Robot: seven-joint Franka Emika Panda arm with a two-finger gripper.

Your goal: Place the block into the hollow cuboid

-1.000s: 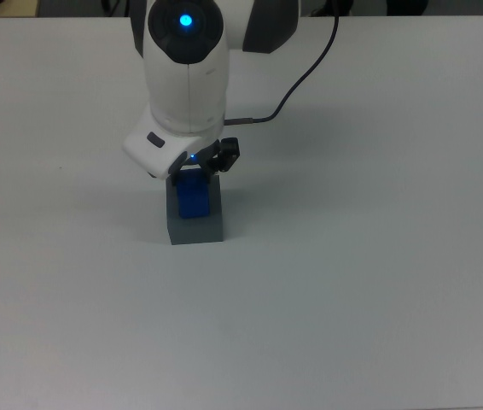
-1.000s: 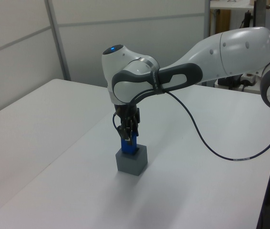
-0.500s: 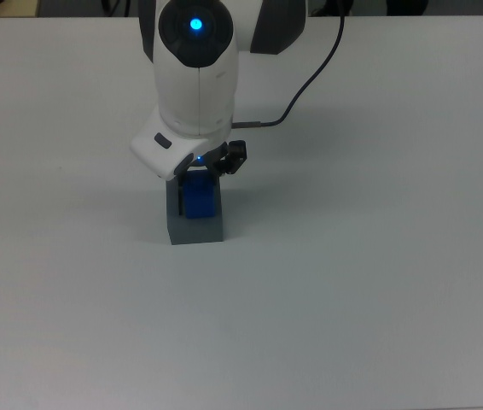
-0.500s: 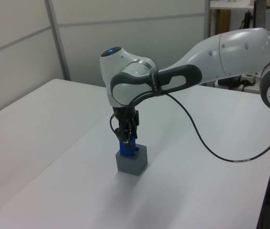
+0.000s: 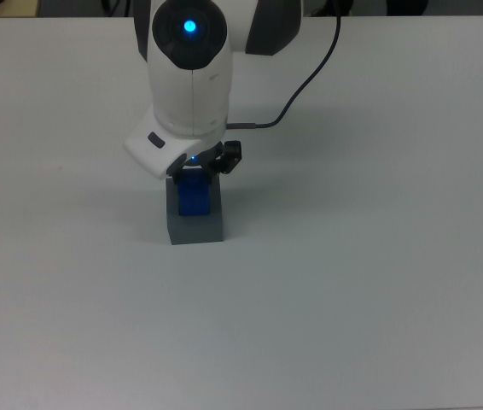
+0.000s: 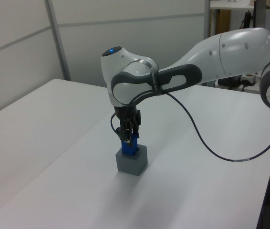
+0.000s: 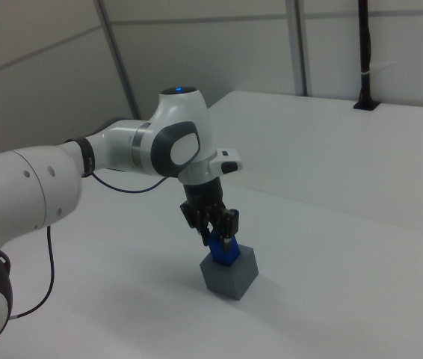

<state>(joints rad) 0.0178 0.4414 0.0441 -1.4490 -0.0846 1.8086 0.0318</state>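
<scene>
The bright-blue block [image 5: 194,198] stands upright on top of the grey hollow cuboid [image 5: 195,227], near the middle of the white table. My gripper [image 5: 195,177] comes straight down from above and is shut on the block's upper part. In the left view the block [image 6: 128,148] stands on the cuboid [image 6: 132,164] between the dark fingers of the gripper [image 6: 128,141]. The right view shows the same: block [image 7: 223,251], cuboid [image 7: 231,279], gripper [image 7: 219,240]. The arm's white head hides the fingers' upper part in the top view.
A black cable [image 5: 310,73] loops from the arm over the table [image 5: 378,282] at the top view's upper right. Wall panels [image 6: 77,43] stand behind the table in the left view. A black post [image 7: 364,52] rises at the table's far edge in the right view.
The arm's head and the block swayed slightly to the top view's right and back to the left. The block stays in the gripper and on top of the cuboid.
</scene>
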